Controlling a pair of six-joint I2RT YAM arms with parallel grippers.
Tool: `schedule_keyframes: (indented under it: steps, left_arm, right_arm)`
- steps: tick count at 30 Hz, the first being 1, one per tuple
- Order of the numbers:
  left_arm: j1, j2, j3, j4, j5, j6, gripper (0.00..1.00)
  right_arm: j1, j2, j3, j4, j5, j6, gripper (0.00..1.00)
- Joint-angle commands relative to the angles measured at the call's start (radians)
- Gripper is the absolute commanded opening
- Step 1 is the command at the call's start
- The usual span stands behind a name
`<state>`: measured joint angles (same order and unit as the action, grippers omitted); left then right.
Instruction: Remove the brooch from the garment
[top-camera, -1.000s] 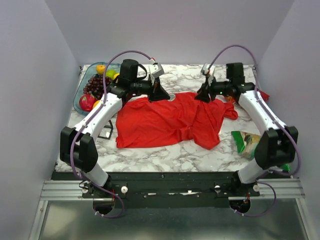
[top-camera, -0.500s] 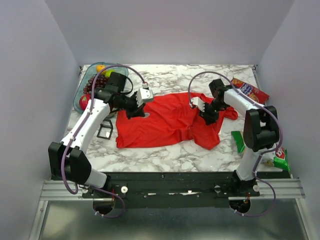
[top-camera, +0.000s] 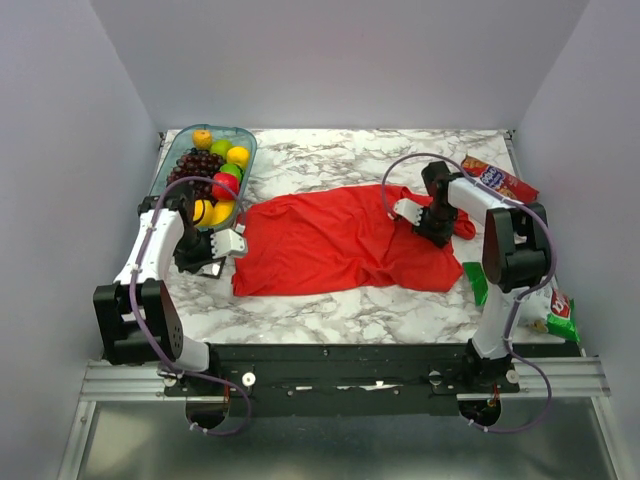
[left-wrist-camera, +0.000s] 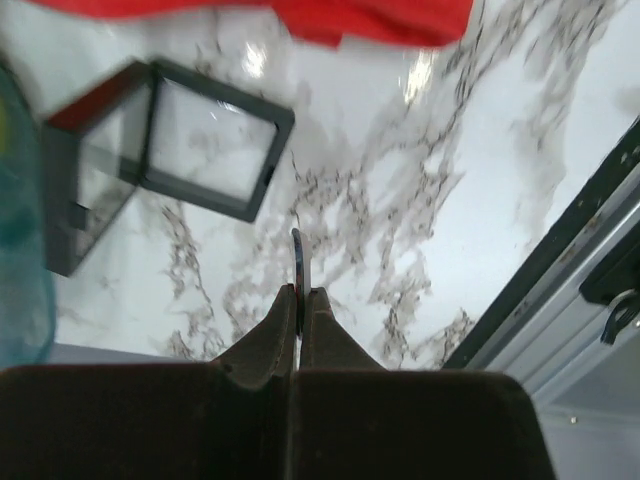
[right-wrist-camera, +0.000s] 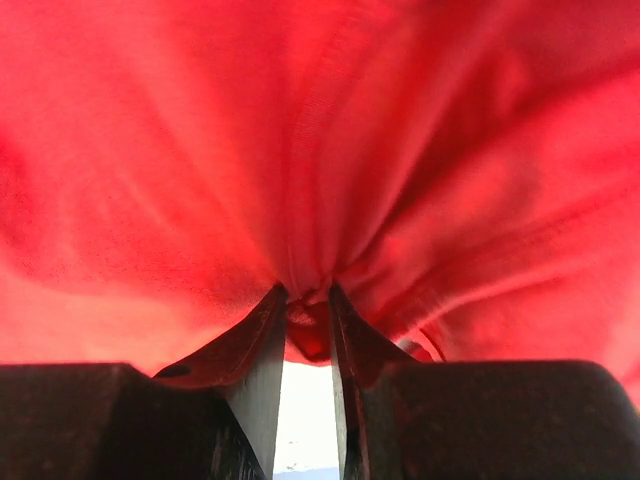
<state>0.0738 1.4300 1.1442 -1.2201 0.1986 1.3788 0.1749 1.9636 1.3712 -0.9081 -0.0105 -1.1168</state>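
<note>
Your left fingers (left-wrist-camera: 272, 338) are clamped on a thin pale disc seen edge-on. I read that as the brooch (left-wrist-camera: 297, 258), though the wrist view doesn't show its face. It's off the shirt (top-camera: 330, 235), held over bare table (left-wrist-camera: 400, 220) near the black frame (left-wrist-camera: 205, 150), with the shirt's edge well apart at the top of that view. Holding it away from the cloth makes sense, since nothing can snag it there. Your right fingers (right-wrist-camera: 255, 340) are pinching a fold of red cloth on the shirt's right side, probably to straighten it. My call is that the removal itself is done and only the set-down is left. The frame looks like the likely drop spot, but that's a guess. Watch the grip: the fingers hold the disc by its faces near one edge only, so it could pivot or slip when you lower it. The cloth pinch looks no longer needed.
</note>
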Motion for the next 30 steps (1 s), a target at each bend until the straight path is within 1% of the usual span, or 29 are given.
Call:
schedule_keyframes:
  steps: [1, 2, 5, 9, 10, 13, 17, 21, 25, 30]
  left_arm:
    - [0.043, 0.038, -0.046, 0.135, -0.176, 0.106, 0.02]
    - [0.044, 0.041, -0.049, 0.157, -0.173, 0.085, 0.02]
    - [0.044, 0.064, -0.044, 0.211, -0.143, 0.046, 0.03]
    - [0.041, 0.081, -0.076, 0.292, -0.137, 0.026, 0.06]
    - [0.041, 0.079, -0.087, 0.332, -0.137, 0.028, 0.06]
    - [0.040, 0.078, -0.110, 0.379, -0.110, 0.040, 0.07]
    - [0.020, 0.107, -0.103, 0.396, -0.096, 0.020, 0.07]
    - [0.014, 0.148, -0.058, 0.395, -0.088, -0.015, 0.07]
    - [0.006, 0.176, -0.043, 0.369, -0.074, -0.020, 0.07]
    - [-0.011, 0.188, -0.051, 0.384, -0.070, -0.033, 0.07]
  right_arm:
    - [-0.009, -0.020, 0.052, 0.008, -0.020, 0.069, 0.32]
    - [-0.008, -0.028, 0.057, -0.003, -0.069, 0.080, 0.32]
    - [-0.005, -0.055, 0.055, -0.015, -0.111, 0.118, 0.36]
    - [0.000, -0.075, 0.039, 0.028, -0.065, 0.164, 0.48]
    - [0.000, -0.078, 0.040, 0.031, -0.060, 0.173, 0.49]
    - [0.000, -0.091, 0.043, 0.035, -0.066, 0.184, 0.55]
    - [0.003, -0.091, 0.048, 0.031, -0.082, 0.196, 0.58]
    - [0.005, -0.085, 0.049, 0.026, -0.085, 0.198, 0.62]
    - [0.006, -0.074, 0.060, 0.025, -0.086, 0.199, 0.62]
    - [0.006, -0.062, 0.080, 0.014, -0.091, 0.203, 0.62]
